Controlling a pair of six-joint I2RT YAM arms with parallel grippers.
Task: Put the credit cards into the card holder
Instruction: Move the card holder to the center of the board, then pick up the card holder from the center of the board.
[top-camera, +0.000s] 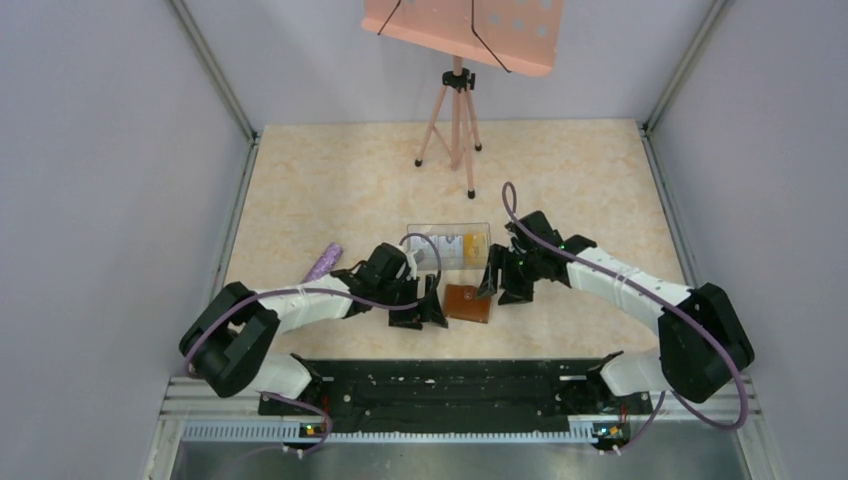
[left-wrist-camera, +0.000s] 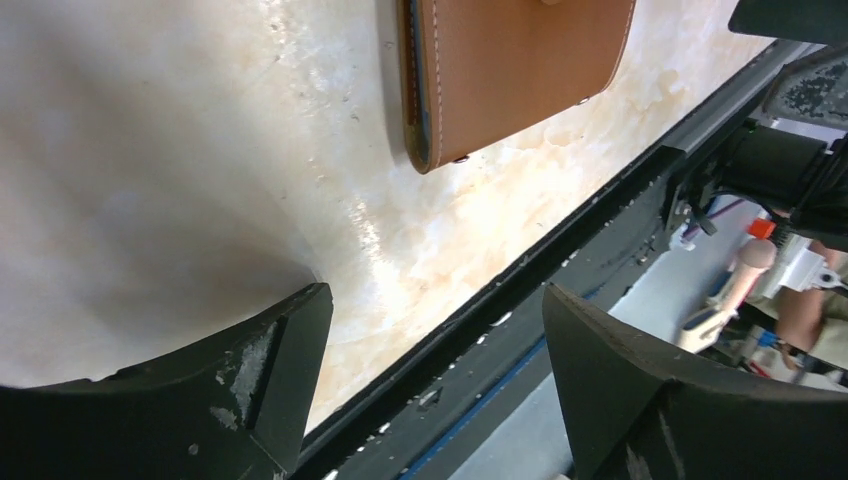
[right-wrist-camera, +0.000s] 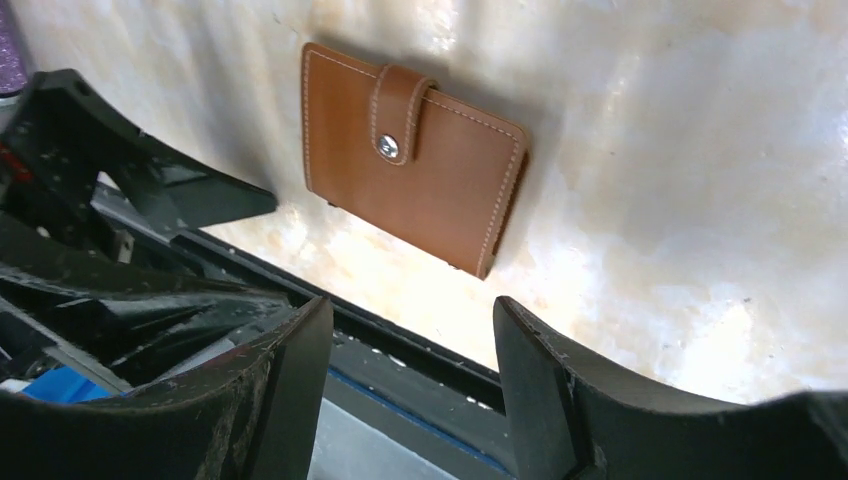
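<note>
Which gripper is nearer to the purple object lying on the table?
Left. The left gripper is between the purple object and the card holder; the right gripper is farther off, beyond the holder's other side.

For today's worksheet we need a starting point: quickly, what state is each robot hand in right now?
Left hand: open, holding nothing.
Right hand: open, holding nothing.
</note>
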